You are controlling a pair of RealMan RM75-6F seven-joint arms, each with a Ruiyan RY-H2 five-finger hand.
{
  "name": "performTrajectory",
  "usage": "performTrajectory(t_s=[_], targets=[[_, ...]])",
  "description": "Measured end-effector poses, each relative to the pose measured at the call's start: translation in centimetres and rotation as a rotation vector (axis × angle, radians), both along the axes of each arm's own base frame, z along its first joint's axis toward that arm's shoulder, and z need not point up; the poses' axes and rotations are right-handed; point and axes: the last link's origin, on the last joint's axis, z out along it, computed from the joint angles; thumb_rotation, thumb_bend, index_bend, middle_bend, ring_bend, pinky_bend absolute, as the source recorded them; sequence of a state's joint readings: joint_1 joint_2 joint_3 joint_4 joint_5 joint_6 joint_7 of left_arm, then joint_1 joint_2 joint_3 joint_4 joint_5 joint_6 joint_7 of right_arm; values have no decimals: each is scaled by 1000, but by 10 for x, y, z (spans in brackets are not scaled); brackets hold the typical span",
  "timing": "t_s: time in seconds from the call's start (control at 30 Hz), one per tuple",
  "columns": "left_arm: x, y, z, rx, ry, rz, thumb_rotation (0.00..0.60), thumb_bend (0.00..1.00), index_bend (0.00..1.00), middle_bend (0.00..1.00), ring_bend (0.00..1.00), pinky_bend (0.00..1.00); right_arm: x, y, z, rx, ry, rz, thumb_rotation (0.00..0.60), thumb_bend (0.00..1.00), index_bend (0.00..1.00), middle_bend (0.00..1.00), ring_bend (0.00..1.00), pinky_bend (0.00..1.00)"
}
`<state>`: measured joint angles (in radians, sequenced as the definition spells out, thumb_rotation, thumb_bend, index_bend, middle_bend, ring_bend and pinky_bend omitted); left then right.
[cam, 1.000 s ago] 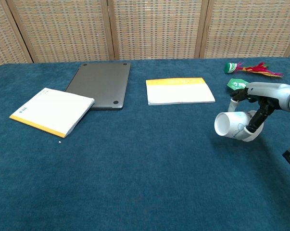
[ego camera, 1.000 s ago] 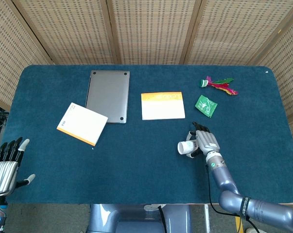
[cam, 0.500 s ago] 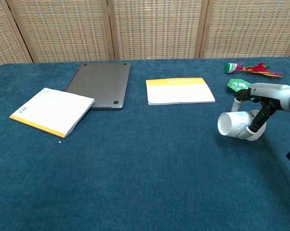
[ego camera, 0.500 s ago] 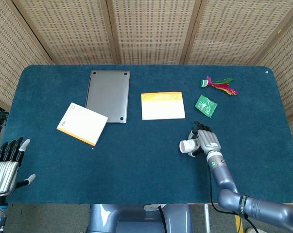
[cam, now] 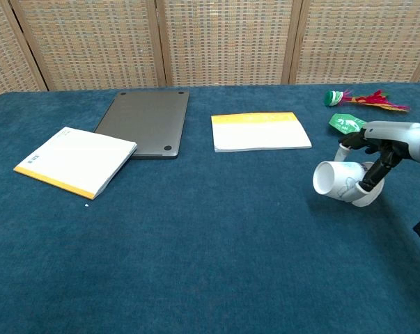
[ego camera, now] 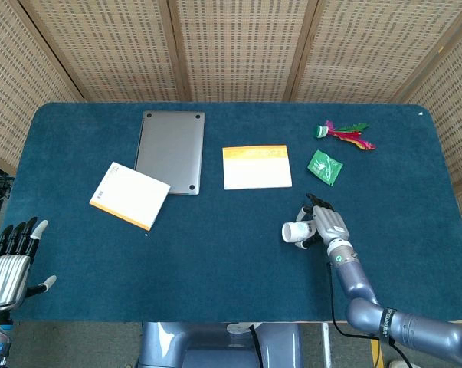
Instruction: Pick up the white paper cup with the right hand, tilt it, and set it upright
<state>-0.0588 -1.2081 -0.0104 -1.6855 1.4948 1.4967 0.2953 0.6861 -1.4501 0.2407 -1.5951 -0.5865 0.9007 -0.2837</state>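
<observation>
The white paper cup [cam: 338,181] lies tipped on its side, its open mouth facing left, over the blue table at the right. My right hand [cam: 377,149] holds it from above and behind, fingers wrapped over its body. In the head view the same cup [ego camera: 296,231] shows just left of the right hand [ego camera: 328,225]. My left hand [ego camera: 8,261] hangs off the table's front left corner, fingers spread and holding nothing. It does not show in the chest view.
A closed grey laptop [cam: 148,122] and a white pad with an orange edge [cam: 76,161] lie at the left. An orange-topped booklet [cam: 260,131] sits mid-table. A green packet [cam: 346,123] and a feathered shuttlecock [cam: 363,99] lie behind the right hand.
The right hand has shifted slightly with the cup, which stays tipped on its side with its mouth to the left. The left hand has not moved.
</observation>
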Motion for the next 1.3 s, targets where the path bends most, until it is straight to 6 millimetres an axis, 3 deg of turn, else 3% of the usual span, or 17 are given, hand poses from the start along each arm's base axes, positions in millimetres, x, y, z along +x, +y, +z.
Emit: performTrajectory(t_s=[0.4,1.3], targets=[[0,0,1,2,-5,-1,600,108,0,0,0,0,8,-2,-5,-17,-116,-33,600,245,480,0,0,0],[1,0,-1,-4,5,-3,600,108,0,0,0,0,-19,-10,4,-50,-123,-132,600,244,460,0,0,0]])
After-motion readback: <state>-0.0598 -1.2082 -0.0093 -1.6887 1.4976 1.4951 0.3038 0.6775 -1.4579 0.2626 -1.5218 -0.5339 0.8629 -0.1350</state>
